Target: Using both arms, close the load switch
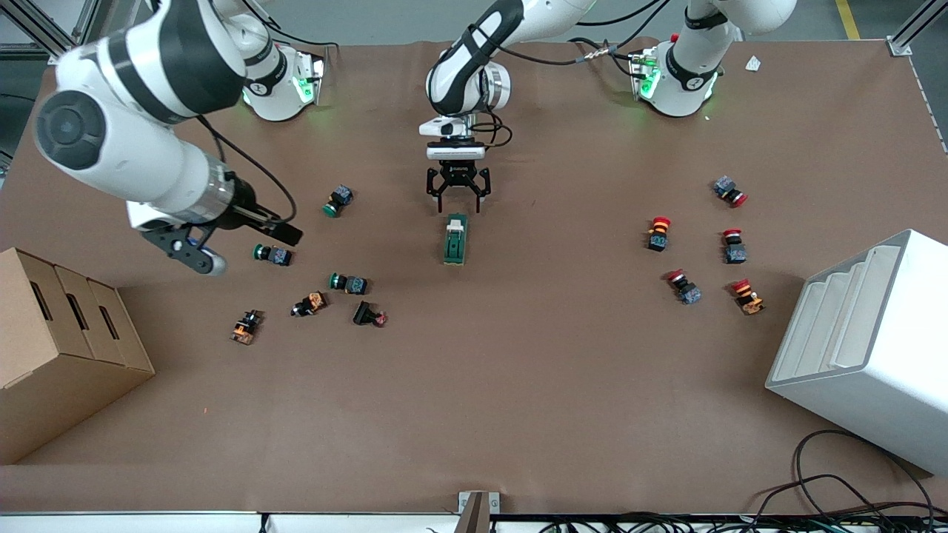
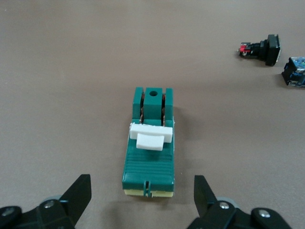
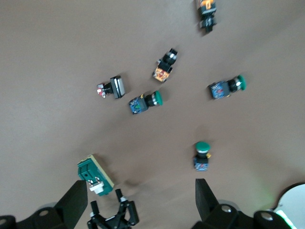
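In the front view the load switch (image 1: 455,239), a ridged dark green plastic block with a cream lever, lies mid-table with its long axis running 12 to 6, just at 6 o'clock of the left gripper (image 1: 458,194), whose fingers are spread wide and empty. In the left wrist view the switch (image 2: 149,145) lies lengthwise between the parted fingertips (image 2: 80,192), not touching them. In the right wrist view the right gripper (image 3: 138,202) is open, empty and well apart from the switch (image 3: 95,175), so the left arm looks nearer.

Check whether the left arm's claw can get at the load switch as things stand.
Probably yes: the left claw hangs open over the load switch, nothing lies between them, and the right claw is off over the green-capped push buttons.
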Motion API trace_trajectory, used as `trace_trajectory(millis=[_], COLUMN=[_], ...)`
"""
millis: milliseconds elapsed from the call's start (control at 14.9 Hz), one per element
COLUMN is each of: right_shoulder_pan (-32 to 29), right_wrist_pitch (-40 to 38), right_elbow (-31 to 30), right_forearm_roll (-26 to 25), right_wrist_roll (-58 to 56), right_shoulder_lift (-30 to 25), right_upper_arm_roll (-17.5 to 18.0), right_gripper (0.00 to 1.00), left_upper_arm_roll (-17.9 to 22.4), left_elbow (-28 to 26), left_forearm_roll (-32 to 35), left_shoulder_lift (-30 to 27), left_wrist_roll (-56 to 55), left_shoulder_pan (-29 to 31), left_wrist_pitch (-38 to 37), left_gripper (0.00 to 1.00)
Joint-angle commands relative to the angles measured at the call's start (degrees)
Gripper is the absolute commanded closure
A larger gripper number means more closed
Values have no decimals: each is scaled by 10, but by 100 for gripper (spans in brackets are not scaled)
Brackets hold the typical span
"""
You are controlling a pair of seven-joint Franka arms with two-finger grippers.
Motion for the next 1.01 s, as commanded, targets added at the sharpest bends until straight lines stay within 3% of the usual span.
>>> trace_trajectory(millis=[0,403,739,941], right_shoulder_pan=[41,147,214,236], right_wrist_pitch=[75,246,360,390], right_elbow=[-54,-145,-167,-168], right_forearm_roll=[16,40,51,51], right_wrist_roll=[82,189,220,220], right_shoulder_lift=[-7,18,81,107], right_upper_arm_roll=[-4,-4,-4,-4], right_gripper=[0,0,0,0], left_upper_arm_roll=[2,2,2,1], left_elbow=[1,6,8,9], left_forearm_roll=[53,60,89,89], left_shoulder_lift=[10,29,55,61], left_wrist_roll=[-37,-89,-119,-123], left_shoulder_pan=[-3,-24,-32,-38], left_wrist_pitch=[-14,-61,-91,-92], left_gripper=[5,4,3,2])
